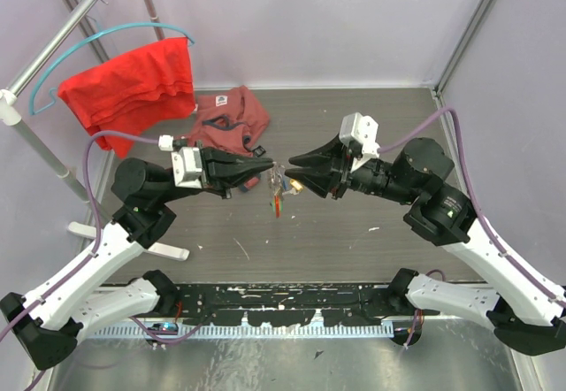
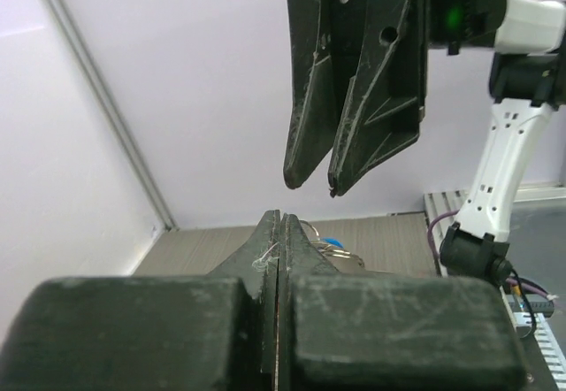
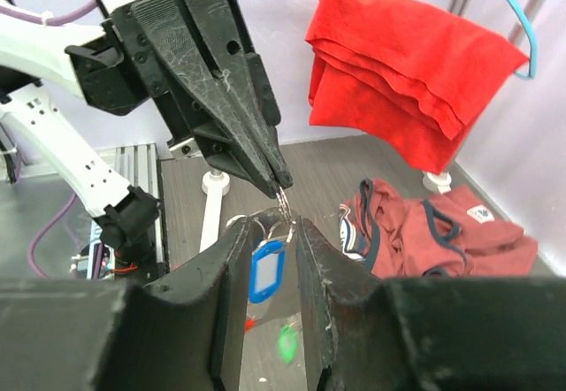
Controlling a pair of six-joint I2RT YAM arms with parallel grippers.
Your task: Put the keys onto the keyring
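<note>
Two claws meet tip to tip above the middle of the table [image 1: 354, 232]. The left gripper [image 1: 268, 168] is clamped fully together, and the keyring [image 3: 283, 203] hangs from its tips by the thin silver loop. Its red tag [image 1: 278, 205] dangles below. The right gripper [image 1: 291, 160] stands a little apart, just right of the ring, with a narrow gap between its fingers.

Only the right wrist view shows the pinch on the loop clearly. There the keys [image 3: 265, 272] hang under it, a blue head framed in the gap and a blurred green one lower; whether the fingers touch them I cannot tell. The left wrist view shows only a sliver of blue behind its own fingers.

At the far left, a red cloth [image 1: 133, 86] hangs on a teal hanger [image 1: 106, 35]. A dull red garment [image 1: 232, 118] lies crumpled to its right.
</note>
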